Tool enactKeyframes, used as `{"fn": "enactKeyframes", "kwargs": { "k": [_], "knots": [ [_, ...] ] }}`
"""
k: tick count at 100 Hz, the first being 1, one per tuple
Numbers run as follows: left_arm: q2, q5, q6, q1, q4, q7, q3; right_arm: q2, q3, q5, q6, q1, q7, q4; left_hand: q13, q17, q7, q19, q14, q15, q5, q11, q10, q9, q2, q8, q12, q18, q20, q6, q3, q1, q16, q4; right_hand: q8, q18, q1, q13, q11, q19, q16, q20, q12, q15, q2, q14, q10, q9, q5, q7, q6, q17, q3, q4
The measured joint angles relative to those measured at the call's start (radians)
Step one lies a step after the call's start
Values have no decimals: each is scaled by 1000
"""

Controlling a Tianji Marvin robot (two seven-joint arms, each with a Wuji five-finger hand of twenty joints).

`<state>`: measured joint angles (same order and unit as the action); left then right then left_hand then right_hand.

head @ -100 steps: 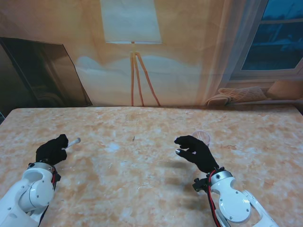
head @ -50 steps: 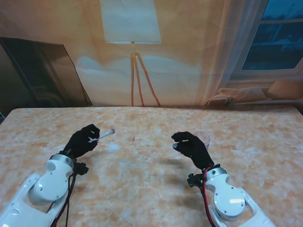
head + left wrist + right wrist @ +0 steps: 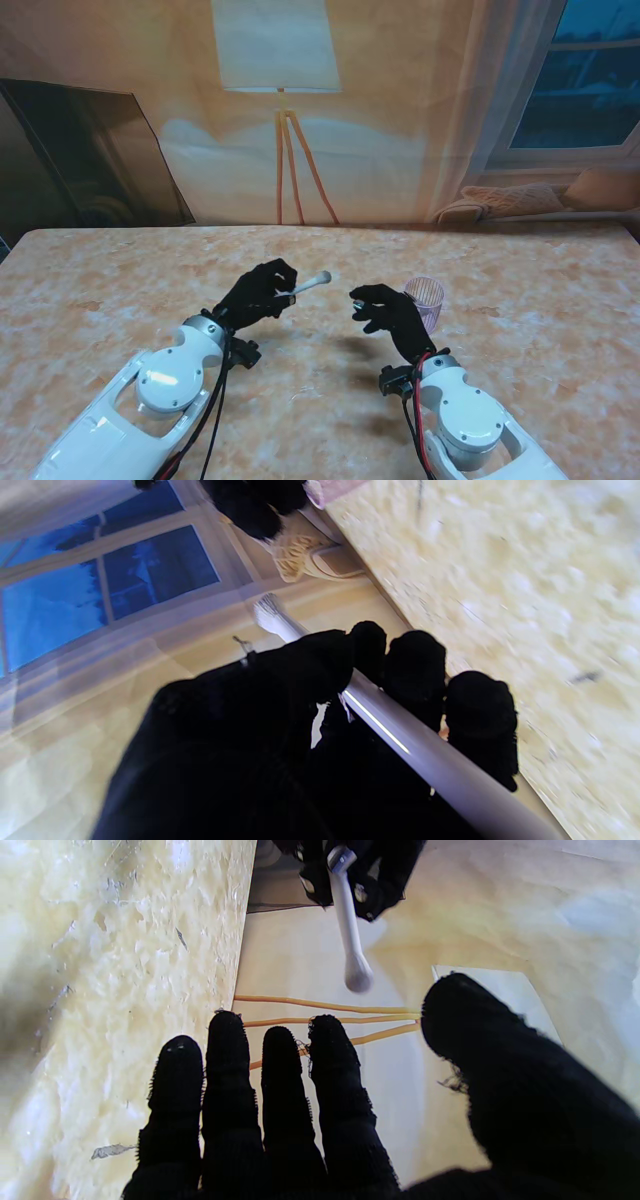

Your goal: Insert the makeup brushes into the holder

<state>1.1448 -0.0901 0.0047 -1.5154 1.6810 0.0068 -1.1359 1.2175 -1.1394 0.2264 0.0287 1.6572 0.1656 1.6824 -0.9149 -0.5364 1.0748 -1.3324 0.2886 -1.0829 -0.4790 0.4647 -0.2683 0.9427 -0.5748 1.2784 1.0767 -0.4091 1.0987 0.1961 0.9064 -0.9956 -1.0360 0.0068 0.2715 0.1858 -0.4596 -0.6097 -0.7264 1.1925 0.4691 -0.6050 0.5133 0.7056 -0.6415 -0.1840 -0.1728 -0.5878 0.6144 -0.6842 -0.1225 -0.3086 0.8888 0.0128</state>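
Currently: makeup brush point(image 3: 309, 284) pinched in left robot hand point(image 3: 258, 292), carried above table point(image 3: 520, 270). Right robot hand point(image 3: 392, 313) spread, empty. Holder point(image 3: 427, 297) at 3 o'clock from brush. Handover or direct insertion judged next; tip alignment needed.

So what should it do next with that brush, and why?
Probably carry the makeup brush a little farther to the robot's right, toward the open right hand. The left hand grips the brush off the table with its tip pointing at that hand, and the pink holder stands beyond it, so a handover looks likely.
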Motion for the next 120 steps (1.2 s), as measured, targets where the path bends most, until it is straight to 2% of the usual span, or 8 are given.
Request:
{"fn": "enactKeyframes", "kwargs": {
  "k": [18,36,52,84,90,96,109,120],
  "knots": [
    [15,35,-20,32,1,3,57,8,5,65,-27,0,5,10,0,-1,-3,0,0,0,-13,0,0,1,1,10,0,0,10,0,0,0,0,0,-1,0,0,-16,-10,45,20,-18,0,28,0,-15,-21,-33,27,5,-13,-27,-43,0],
    [22,50,-20,53,4,3,98,14,13,75,-30,-1,19,17,0,-2,-3,0,0,0,-13,-1,0,1,2,10,0,0,11,0,0,0,0,0,-1,0,0,-26,-10,57,31,-28,0,48,0,-16,-23,-54,40,14,-13,-41,-67,0],
    [24,59,-21,60,6,-9,122,22,21,85,-31,-6,48,17,0,-2,-3,0,0,0,-13,-1,0,1,3,10,0,0,12,0,0,0,0,0,-1,1,-16,-81,-21,99,47,-40,0,93,0,-21,-32,-71,53,12,-14,-94,-64,0],
    [21,50,-21,60,14,-44,133,39,31,98,-29,-12,107,21,0,-3,-5,0,0,0,-13,-1,0,1,4,11,0,0,12,0,0,0,0,7,7,12,-78,-228,-45,191,92,-55,0,202,-52,-16,-43,-190,153,-42,-8,-242,89,4],
    [19,50,-21,60,15,-55,133,41,33,96,-28,-13,113,21,0,-3,-5,0,0,0,-13,-1,0,1,4,11,0,0,13,0,0,0,0,7,-109,15,-106,-262,-45,202,98,-61,0,208,-63,-14,-43,-231,165,-108,6,-271,116,51],
    [16,51,-20,60,17,-66,133,43,33,103,-29,-13,121,23,0,-3,-5,0,0,0,-13,-1,0,1,4,11,0,0,13,0,0,0,0,8,-184,23,-131,-295,-44,206,99,-63,0,208,-77,-14,-43,-267,178,-161,18,-301,122,78],
    [10,53,-13,61,21,-95,133,48,32,114,-36,-13,136,31,0,-3,-5,0,0,-1,-13,-1,0,2,4,12,1,0,13,0,0,0,0,8,-253,32,-183,-350,-35,218,100,-64,0,208,-103,-12,-44,-324,204,-240,41,-353,131,107],
    [7,53,-11,61,21,-97,136,53,32,117,-50,-12,161,38,0,-3,-6,1,0,-1,-13,-5,-4,2,4,12,1,0,13,0,0,0,0,8,-279,37,-242,-426,-20,239,100,-74,0,210,-138,-1,-44,-389,239,-295,66,-425,149,123]
  ]
}}
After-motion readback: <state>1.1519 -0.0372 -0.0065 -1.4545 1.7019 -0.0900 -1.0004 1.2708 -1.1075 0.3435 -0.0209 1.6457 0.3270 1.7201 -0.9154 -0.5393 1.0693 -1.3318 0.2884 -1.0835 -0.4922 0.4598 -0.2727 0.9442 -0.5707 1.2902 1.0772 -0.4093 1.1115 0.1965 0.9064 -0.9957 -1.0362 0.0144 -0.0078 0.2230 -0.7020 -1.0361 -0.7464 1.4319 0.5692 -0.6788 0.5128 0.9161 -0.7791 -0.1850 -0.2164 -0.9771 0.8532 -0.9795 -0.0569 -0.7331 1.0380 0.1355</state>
